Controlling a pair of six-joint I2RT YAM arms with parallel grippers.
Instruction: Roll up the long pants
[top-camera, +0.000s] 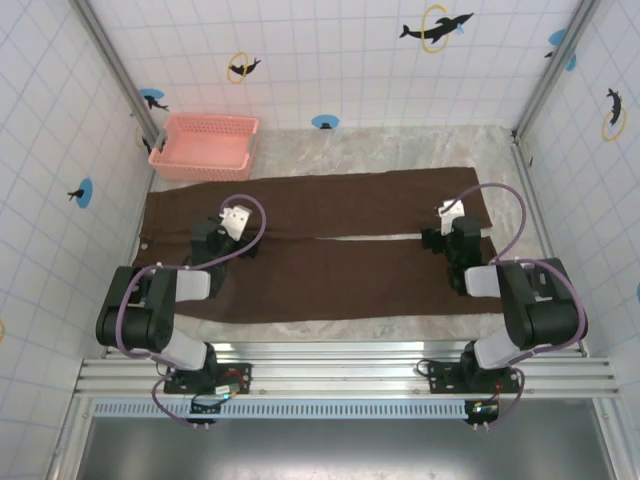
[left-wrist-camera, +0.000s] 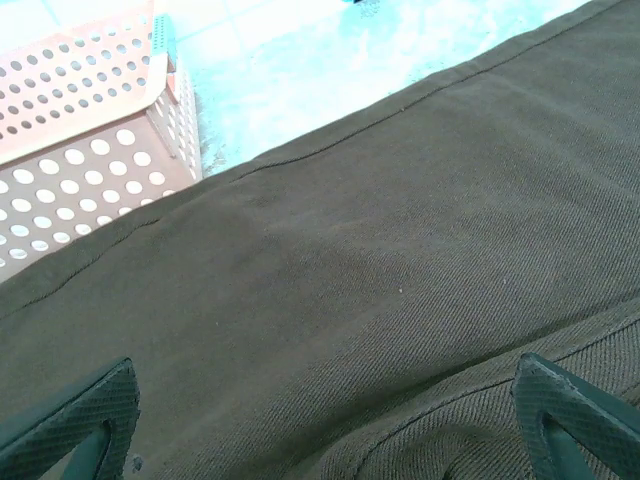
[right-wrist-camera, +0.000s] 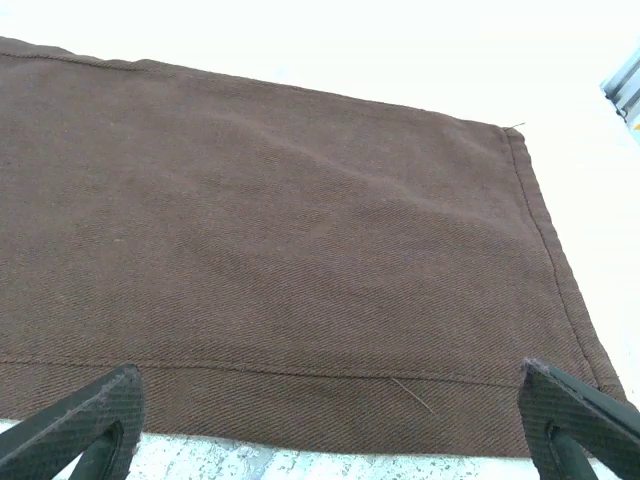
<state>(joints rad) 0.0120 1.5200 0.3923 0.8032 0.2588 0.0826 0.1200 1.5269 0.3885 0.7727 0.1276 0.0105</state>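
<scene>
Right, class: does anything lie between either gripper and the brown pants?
Nothing visible does. The left gripper and right gripper are open directly over the long pants; the pink basket sits aside, far-left.

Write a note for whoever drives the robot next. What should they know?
Left gripper: open, low over the pants toward their left end.
Right gripper: open, low over the far leg, by the hem.
Pants: spread flat across the table, legs pointing right. The basket sits by the far left corner.
Done: nothing rolled yet.
Left: roll up the pants.
</scene>
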